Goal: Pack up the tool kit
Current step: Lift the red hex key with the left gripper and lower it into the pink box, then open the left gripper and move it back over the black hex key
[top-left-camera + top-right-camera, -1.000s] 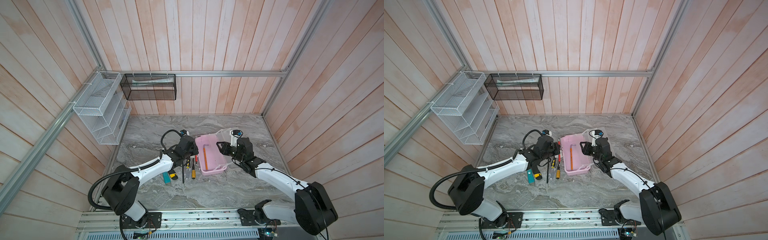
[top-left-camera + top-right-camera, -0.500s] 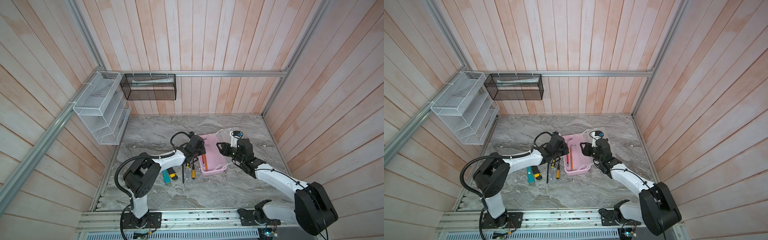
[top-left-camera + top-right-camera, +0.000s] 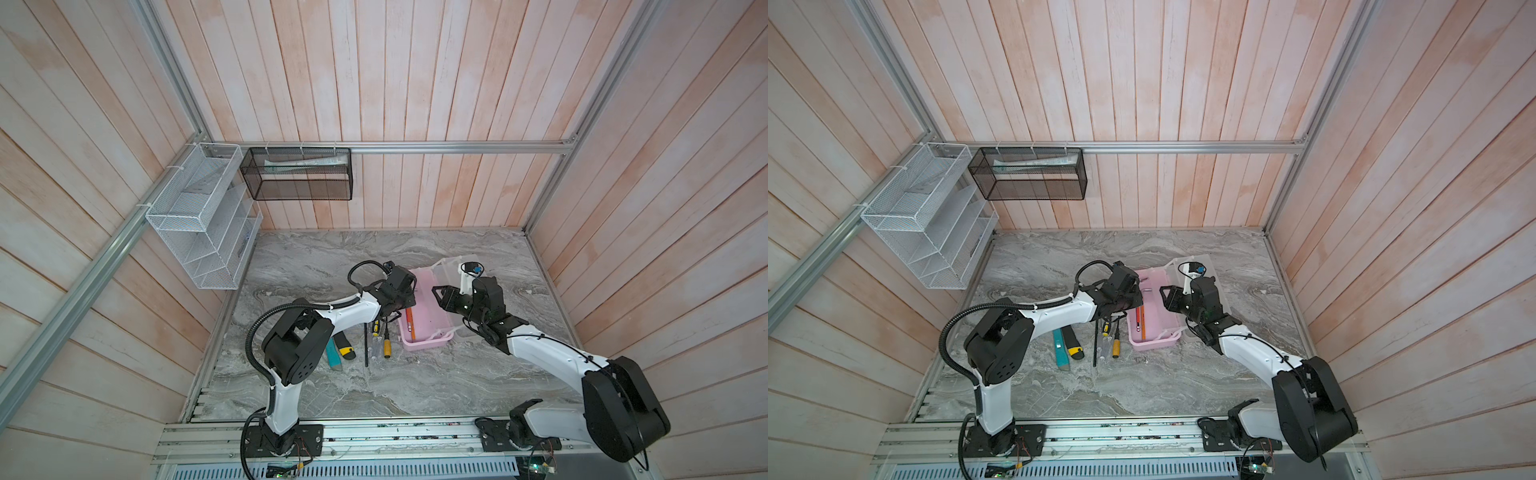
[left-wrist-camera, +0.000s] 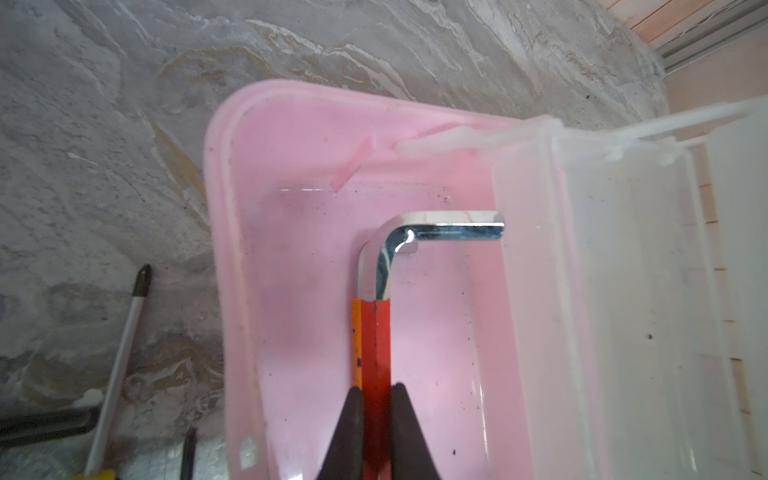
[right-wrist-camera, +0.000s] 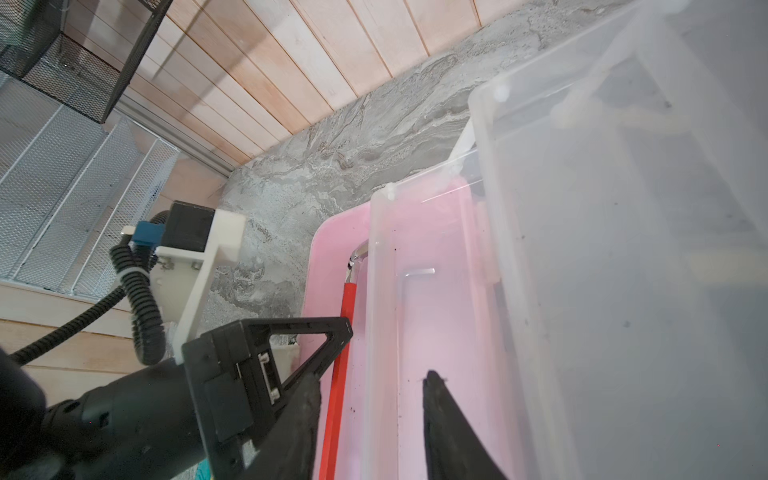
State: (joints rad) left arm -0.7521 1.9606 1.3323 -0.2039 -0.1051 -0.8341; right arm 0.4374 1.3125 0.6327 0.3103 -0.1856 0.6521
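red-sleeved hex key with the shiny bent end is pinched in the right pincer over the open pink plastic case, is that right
Not quite. The left pincer pinches the red-sleeved hex key with the shiny bent end, not the right one. It is over the open pale pink plastic case, as you said. The left wrist view shows the grip.

Bright, even light; wrist views blur softly, perhaps from closeness.

Plank walls (image 3: 415, 75), grey marble tabletop (image 3: 415, 386), black mesh basket (image 3: 297, 178).
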